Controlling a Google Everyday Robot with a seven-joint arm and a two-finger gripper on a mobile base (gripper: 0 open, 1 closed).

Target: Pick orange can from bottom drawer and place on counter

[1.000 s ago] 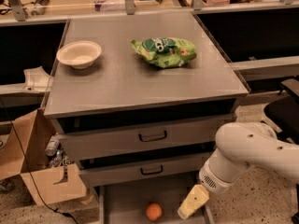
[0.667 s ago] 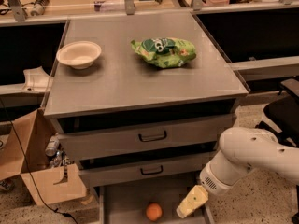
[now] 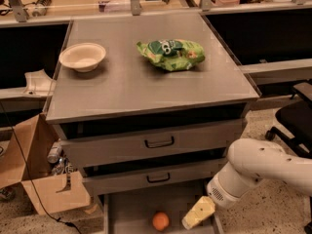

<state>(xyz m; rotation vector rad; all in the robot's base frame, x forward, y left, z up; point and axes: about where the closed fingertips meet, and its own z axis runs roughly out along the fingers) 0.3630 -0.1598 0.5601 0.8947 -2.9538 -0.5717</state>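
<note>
The orange can [image 3: 160,221], a small smooth orange ball-like object, lies on the floor of the open bottom drawer [image 3: 127,213] at the lower edge of the camera view. My gripper [image 3: 198,213], with pale yellow fingers, hangs over the drawer's right side, a short way right of the can and apart from it. The white arm [image 3: 258,169] reaches in from the right. The grey metal counter [image 3: 146,82] fills the middle of the view above the drawers.
A cream bowl [image 3: 83,56] and a crinkled green snack bag [image 3: 170,53] lie on the counter. Two grey drawers with black handles [image 3: 160,142] sit above the bottom one. A cardboard box [image 3: 34,169] stands at the left, a black chair [image 3: 295,121] at the right.
The arm and gripper have sunk slightly lower toward the bottom drawer; the can has not moved.
</note>
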